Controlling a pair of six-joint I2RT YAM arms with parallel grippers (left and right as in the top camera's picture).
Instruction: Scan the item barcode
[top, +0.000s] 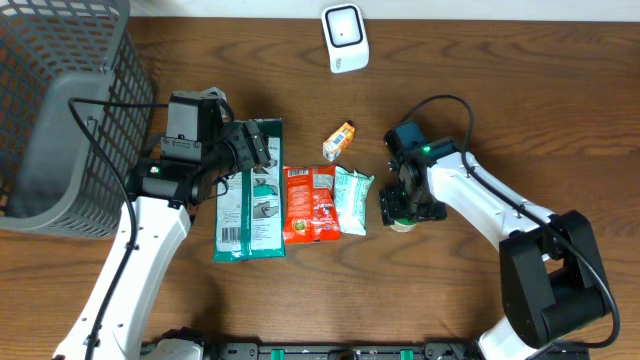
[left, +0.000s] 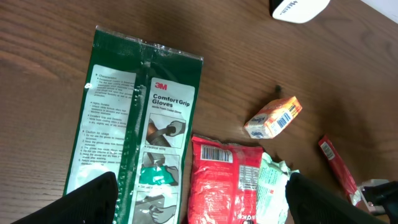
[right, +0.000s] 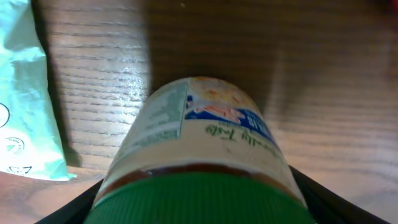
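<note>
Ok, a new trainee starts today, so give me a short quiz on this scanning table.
1. True or false: the gloves pack lies inside the basket.
2. Which item lies between the gloves pack and the pale teal packet? A) red packet B) orange box C) scanner
3. Fill in: the jar between the right arm's jaws has a ____ lid.
Key: 1 false; 2 A; 3 green.

a jar with a cream printed label and green lid sits on the bench; the white scanner rests well apart, at the far edge.
</note>
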